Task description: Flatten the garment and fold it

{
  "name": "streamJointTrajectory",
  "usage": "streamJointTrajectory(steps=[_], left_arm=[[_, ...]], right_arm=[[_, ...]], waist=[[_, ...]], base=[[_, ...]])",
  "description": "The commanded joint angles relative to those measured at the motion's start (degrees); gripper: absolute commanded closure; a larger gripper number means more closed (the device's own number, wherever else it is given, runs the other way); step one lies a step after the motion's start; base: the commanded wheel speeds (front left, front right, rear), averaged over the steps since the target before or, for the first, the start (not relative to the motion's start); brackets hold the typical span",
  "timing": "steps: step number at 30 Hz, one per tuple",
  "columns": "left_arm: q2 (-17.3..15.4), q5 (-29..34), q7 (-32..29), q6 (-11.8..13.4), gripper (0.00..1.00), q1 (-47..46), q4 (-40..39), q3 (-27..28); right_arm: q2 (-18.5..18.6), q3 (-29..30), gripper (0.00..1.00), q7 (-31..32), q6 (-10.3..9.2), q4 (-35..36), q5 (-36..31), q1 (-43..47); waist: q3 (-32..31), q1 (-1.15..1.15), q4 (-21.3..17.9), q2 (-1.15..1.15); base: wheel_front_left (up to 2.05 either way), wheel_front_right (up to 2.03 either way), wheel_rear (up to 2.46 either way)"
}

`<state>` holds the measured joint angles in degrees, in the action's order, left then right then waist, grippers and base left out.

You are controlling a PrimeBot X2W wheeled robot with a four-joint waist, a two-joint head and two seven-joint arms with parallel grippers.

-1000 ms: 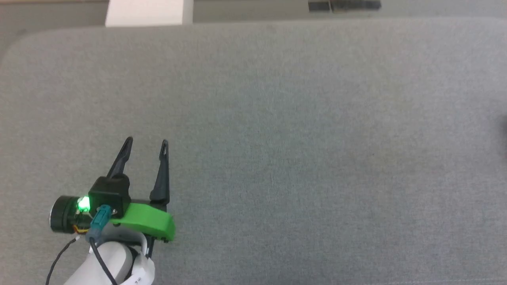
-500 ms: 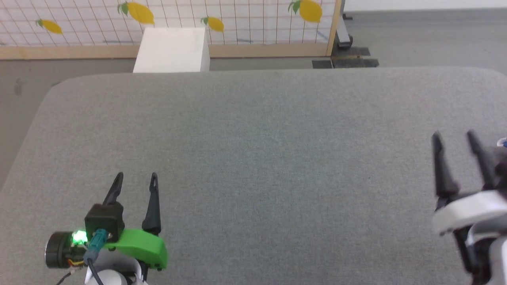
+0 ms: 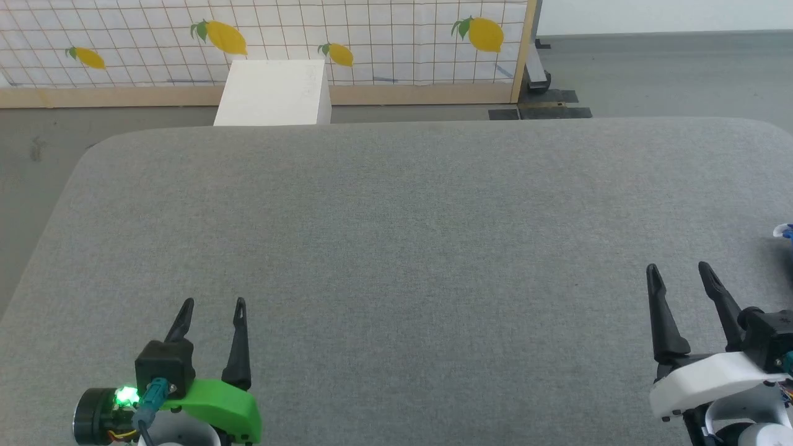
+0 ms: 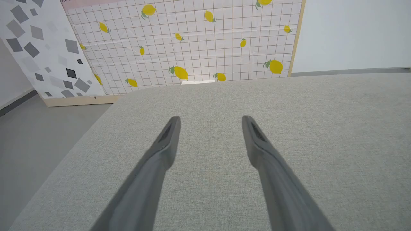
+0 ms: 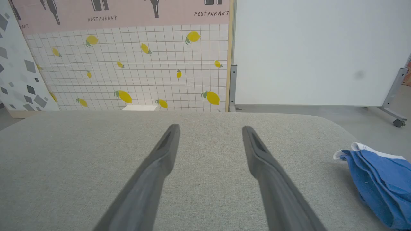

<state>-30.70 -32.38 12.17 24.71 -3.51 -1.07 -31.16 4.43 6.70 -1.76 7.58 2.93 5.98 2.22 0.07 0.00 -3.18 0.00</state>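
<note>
Grey felt-ish table (image 3: pixel 396 248) takes up most of the head view, with both grippers hanging over its near side. Left gripper (image 3: pixel 213 303) has its fingers parted a moderate gap with nothing between them. Right gripper (image 3: pixel 678 268) is the same deal, parted and empty. A sliver of the shorts (image 3: pixel 785 232) peeks in out past the right gripper, on its outer side and a bit ahead of its tips.

Left wrist view: left gripper (image 4: pixel 211 118) is spread and empty, with bare table ahead of the tips all the way to the far edge. The table's side edge drops off to the fingers' left, and a lemon panel (image 4: pixel 192 48) stands beyond.

Right wrist view: right gripper (image 5: pixel 211 127) is spread too, holding nothing. The shorts (image 5: pixel 379 183) sit bunched in a heap to the right of the fingers, well apart from them and close to the table's edge. It's thin blue fabric with a white band showing, so I'd guess light, floppy and a bit slippery. It'll drape and drag rather than keep its shape. I'd pinch the white-banded corner on the fingers' side and pull toward the middle, where there's loads of room to spread it. Watch that edge though, a sloppy tug could slide it off.
</note>
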Motion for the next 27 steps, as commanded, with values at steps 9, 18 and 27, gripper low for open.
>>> streamJointTrajectory(steps=[9, 18, 27], left_arm=[[-0.4, 0.0, -0.3, -0.1, 0.00, -0.3, 0.2, -0.5], [-0.6, -0.5, -0.5, 0.0, 0.00, -0.2, 0.1, -0.5], [-0.2, -0.6, -0.5, -0.1, 1.00, -0.1, -0.2, -0.4]], right_arm=[[-0.8, -0.2, 0.00, 0.6, -0.09, 0.7, -0.6, 0.3], [-1.1, -0.3, 0.00, 0.6, -0.09, 0.6, -0.5, 0.1], [-1.1, -0.3, 1.00, 0.6, 0.00, 0.3, -0.1, 0.1]], waist=[[0.0, 0.00, 0.1, 0.00], [-0.3, 0.00, -0.1, 0.00], [0.0, 0.00, -0.1, 0.00]], base=[[0.00, 0.00, 0.00], [0.00, 0.00, 0.00], [0.00, 0.00, 0.00]])
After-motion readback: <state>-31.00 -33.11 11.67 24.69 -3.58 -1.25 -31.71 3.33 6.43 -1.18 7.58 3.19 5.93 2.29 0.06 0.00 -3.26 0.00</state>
